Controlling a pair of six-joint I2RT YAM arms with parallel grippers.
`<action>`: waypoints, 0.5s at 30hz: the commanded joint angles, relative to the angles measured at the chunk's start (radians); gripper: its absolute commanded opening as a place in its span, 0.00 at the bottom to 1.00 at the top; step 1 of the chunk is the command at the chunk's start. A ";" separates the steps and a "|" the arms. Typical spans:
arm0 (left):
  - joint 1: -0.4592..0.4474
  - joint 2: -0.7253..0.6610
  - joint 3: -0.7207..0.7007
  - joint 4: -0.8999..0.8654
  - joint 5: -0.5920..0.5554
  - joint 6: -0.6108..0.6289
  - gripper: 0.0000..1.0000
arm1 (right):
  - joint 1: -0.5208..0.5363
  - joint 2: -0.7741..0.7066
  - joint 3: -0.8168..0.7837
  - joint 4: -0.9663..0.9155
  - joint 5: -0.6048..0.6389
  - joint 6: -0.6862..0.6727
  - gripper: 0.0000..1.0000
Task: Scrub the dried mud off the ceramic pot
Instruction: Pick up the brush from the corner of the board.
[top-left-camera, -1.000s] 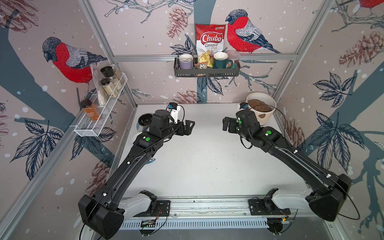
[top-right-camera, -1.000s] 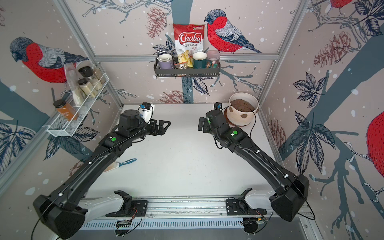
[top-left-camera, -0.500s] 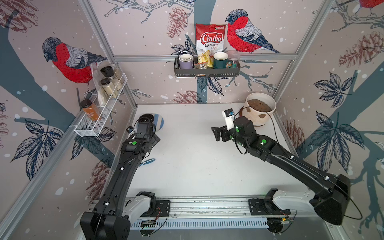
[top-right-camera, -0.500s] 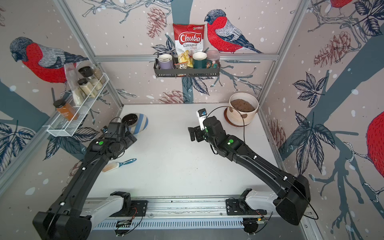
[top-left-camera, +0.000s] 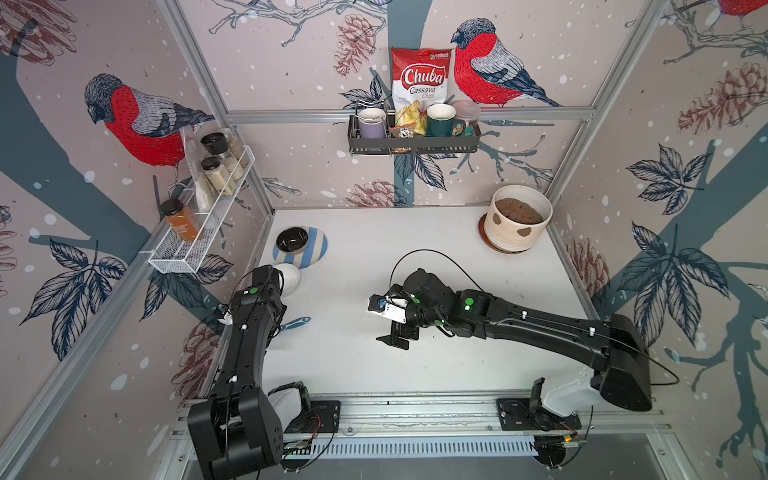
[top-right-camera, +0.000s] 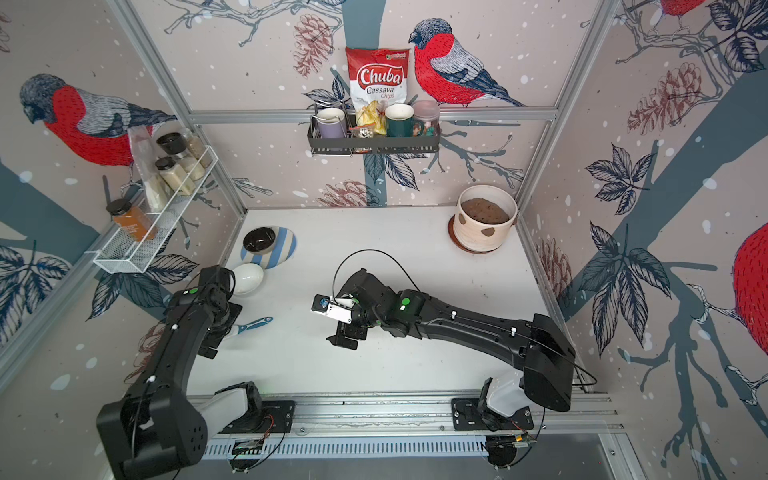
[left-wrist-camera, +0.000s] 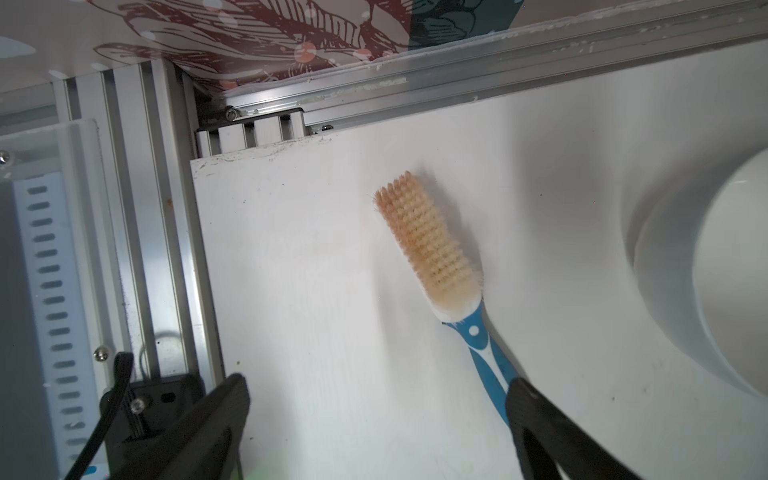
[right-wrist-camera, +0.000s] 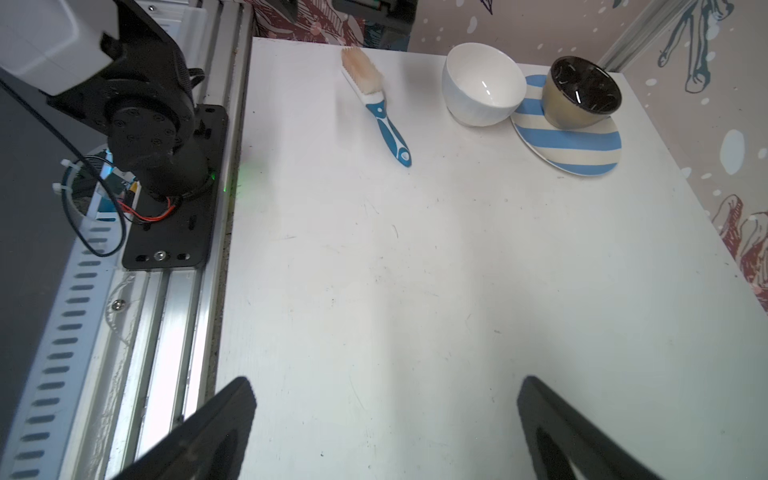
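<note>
Your L gripper (left-wrist-camera: 378, 386) is spread wide w/ nothing betw. the jaws. It hangs over the brush (left-wrist-camera: 432, 249), and one jaw covers the end of the blue handle; can't tell if it's touching. The brush lies flat on the table (left-wrist-camera: 311, 291), bristles showing, near the white bowl (left-wrist-camera: 727, 270). Your R gripper (right-wrist-camera: 386, 386) is spread wide too, empty, over bare table. The pot (top-left-camera: 505, 237) sits upright on its brown saucer (top-left-camera: 509, 249) in the far R corner, well apart from both arms. Dark mud patches (top-left-camera: 524, 232) show on its front wall. The black bowl (right-wrist-camera: 582, 91) stands on the striped plate (right-wrist-camera: 569, 153).
</note>
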 joint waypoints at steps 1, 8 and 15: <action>0.062 0.058 0.003 0.078 0.020 -0.027 0.96 | 0.003 -0.009 0.009 0.022 -0.046 0.038 0.99; 0.113 0.132 -0.077 0.281 0.110 -0.140 0.97 | 0.000 -0.059 -0.019 0.046 0.027 0.050 0.99; 0.114 0.228 -0.072 0.403 0.062 -0.214 0.90 | 0.000 -0.071 -0.031 0.148 0.031 0.140 0.99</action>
